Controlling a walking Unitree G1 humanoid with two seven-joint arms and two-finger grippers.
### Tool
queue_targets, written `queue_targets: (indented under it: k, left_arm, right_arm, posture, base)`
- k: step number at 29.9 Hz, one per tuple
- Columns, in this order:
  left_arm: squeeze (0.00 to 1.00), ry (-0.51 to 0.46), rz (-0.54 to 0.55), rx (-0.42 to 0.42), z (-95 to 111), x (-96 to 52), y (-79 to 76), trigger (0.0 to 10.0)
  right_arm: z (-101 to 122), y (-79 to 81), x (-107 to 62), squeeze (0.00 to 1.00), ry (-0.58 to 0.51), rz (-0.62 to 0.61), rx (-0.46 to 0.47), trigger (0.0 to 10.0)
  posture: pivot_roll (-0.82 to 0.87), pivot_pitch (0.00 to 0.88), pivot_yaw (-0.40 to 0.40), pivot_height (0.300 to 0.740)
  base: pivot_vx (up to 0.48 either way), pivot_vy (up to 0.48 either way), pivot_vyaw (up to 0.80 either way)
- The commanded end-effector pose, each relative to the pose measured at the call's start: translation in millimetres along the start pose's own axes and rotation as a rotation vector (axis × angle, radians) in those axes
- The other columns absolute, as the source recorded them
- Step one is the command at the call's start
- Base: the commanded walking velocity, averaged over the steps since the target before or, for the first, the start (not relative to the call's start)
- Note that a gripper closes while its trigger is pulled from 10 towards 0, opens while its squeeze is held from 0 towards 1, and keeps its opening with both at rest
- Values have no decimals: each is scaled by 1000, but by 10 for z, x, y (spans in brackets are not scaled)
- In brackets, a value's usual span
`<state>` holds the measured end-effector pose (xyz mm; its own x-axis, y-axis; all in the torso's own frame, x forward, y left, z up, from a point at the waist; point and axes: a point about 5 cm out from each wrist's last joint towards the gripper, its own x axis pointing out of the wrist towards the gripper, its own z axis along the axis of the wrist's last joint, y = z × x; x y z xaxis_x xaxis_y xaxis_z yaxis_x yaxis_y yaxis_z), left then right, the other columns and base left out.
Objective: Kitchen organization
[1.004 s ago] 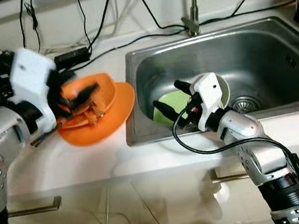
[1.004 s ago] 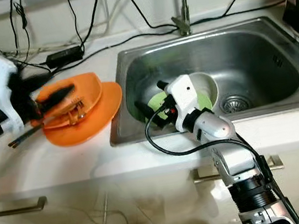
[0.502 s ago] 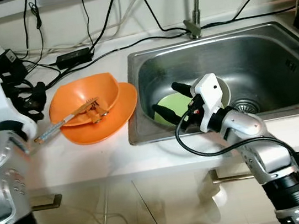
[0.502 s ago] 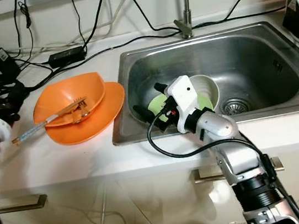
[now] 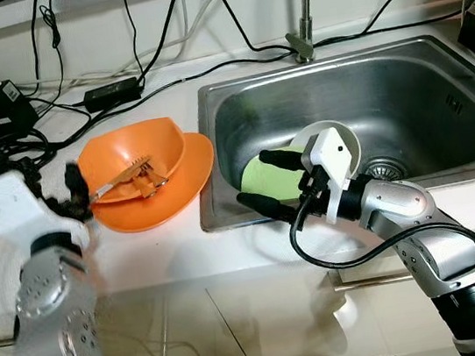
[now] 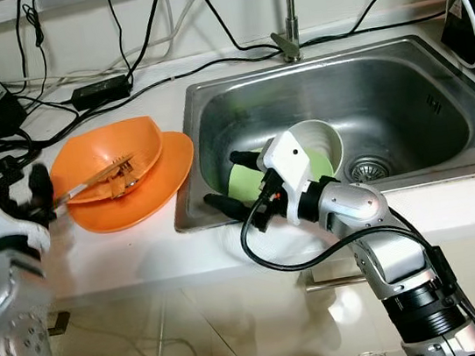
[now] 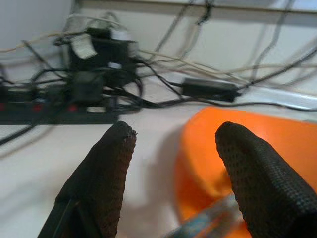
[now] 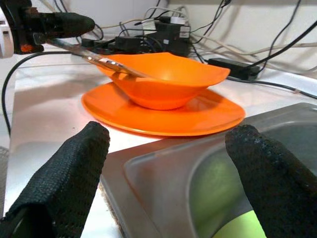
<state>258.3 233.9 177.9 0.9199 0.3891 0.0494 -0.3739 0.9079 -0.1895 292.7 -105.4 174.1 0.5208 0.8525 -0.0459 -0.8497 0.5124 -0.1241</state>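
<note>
Noted: right tool (image 5: 264, 177) spread empty above green plate (image 5: 268, 176) leaning in sink (image 5: 402, 88), apparently against pale cup (image 5: 352, 140); left tool (image 7: 171, 148) parted beside orange bowl (image 5: 133, 157) on counter (image 5: 142, 253); best straddled plate's rim squarely before closing.

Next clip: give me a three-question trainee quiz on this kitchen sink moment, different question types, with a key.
1. True or false: the orange bowl sits on the orange plate, on the counter beside the sink.
2. Multiple choice: where does the right hand sit? A) above the faucet B) over the sink's near left corner, by the green plate C) inside the orange bowl
3. Fill in: the fork rests in the ______ bowl.

Key: 1 true. 2 B; its fingers are spread open. 3 orange; the left hand, open, is just beside the fork's handle end, at the bowl's rim.
</note>
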Motion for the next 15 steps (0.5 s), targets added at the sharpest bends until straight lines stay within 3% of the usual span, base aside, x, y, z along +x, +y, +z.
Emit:
queue_targets:
  k: [1,11,14,15]
  left_arm:
    - [0,-35,55,3,43,-8,78,10000]
    - [0,-49,31,-29,55,-11,26,10000]
    - [0,3,20,-137,-18,-21,-19,10000]
    - [0,3,20,-137,-18,-21,-19,10000]
  right_arm:
    - [27,57,24,0,-6,37,-5,10000]
    - [-1,101,34,0,5,51,-3,10000]
    - [-8,112,38,0,8,55,-7,10000]
    - [-8,112,38,0,8,55,-7,10000]
  posture:
    - [21,14,142,740]
    - [21,13,151,740]
    - [20,13,150,740]
    - [20,13,150,740]
  base:
    - [0,0,0]
    - [0,0,0]
    - [0,0,0]
    - [0,0,0]
